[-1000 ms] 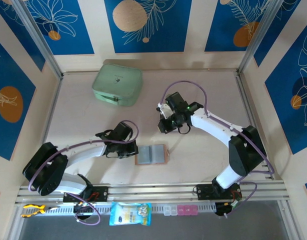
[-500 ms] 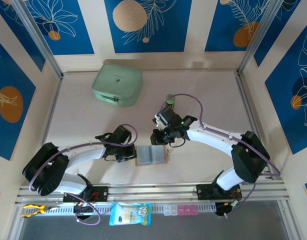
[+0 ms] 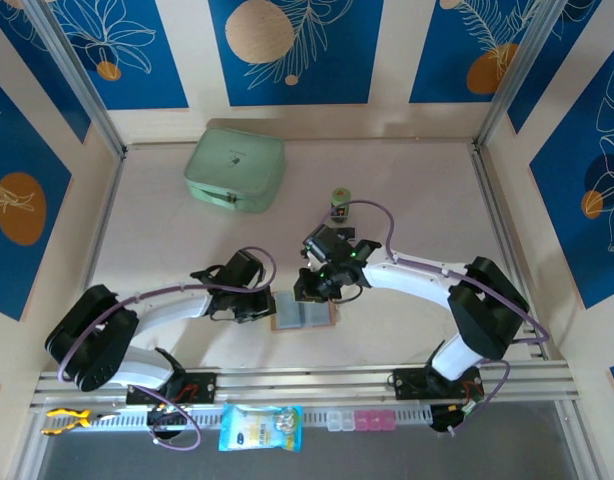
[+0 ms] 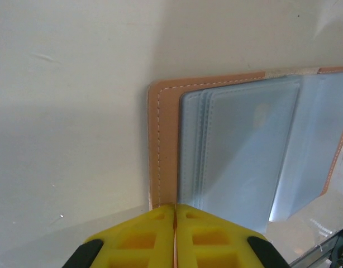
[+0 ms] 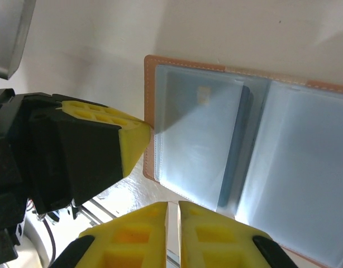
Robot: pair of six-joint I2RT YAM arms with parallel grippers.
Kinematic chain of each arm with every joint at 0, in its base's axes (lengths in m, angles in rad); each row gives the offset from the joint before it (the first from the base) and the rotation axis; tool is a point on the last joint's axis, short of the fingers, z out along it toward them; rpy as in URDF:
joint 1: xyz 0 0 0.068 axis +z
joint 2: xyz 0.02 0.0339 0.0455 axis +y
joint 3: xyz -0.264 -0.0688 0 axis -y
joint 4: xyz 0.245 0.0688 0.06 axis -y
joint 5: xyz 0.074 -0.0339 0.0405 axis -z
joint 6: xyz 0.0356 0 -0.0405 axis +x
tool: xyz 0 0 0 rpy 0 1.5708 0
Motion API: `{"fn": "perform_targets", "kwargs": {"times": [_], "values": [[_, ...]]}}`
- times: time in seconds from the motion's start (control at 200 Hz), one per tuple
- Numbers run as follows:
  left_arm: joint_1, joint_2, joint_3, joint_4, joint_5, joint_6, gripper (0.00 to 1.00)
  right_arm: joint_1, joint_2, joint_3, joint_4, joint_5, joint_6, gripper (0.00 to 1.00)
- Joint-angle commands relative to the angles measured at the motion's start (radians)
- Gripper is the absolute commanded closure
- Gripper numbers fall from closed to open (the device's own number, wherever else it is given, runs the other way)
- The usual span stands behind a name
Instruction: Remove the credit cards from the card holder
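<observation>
At lower centre of the overhead frame I see the holder [image 3: 303,310] lying open on the table [image 3: 407,190]. My left gripper [image 4: 175,215], jaws together, presses its left edge. My right gripper [image 5: 172,209], jaws nearly together and empty, hovers over it. A card [image 5: 238,145] sits inside a translucent sleeve. Risk: the holder could slide or lift if the left gripper slips. Farther up, a green cylinder [image 3: 340,202] and mint case [image 3: 235,170] stand clear.

Pale table [image 3: 167,250]: open card holder [image 3: 303,312] between both pincers; mint-green case [image 3: 235,169] far beyond left pincer [image 3: 266,308]; green-black cylinder [image 3: 340,203] behind right pincer [image 3: 309,290].
</observation>
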Motion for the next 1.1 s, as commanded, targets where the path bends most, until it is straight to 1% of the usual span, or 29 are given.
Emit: {"fn": "perform_targets", "kwargs": {"times": [0.0, 0.125, 0.265, 0.36, 0.885, 1.095], "values": [[0.003, 0.021, -0.003, -0.011, 0.014, -0.007, 0.92, 0.010, 0.030, -0.013, 0.032, -0.040, 0.045, 0.82], [0.002, 0.029, -0.004, -0.022, 0.001, -0.001, 0.92, 0.015, 0.059, -0.013, 0.059, -0.055, 0.057, 0.75], [0.001, 0.033, 0.000, -0.038, -0.015, 0.008, 0.92, 0.018, 0.096, -0.018, 0.096, -0.086, 0.069, 0.70], [0.001, 0.035, 0.003, -0.043, -0.019, 0.011, 0.92, 0.021, 0.121, -0.012, 0.103, -0.093, 0.069, 0.65], [0.002, 0.050, 0.017, -0.051, -0.020, 0.015, 0.92, 0.026, 0.200, 0.015, 0.105, -0.089, 0.061, 0.66], [0.003, 0.054, 0.020, -0.063, -0.029, 0.021, 0.92, 0.024, 0.184, 0.016, 0.038, -0.025, 0.043, 0.67]]}}
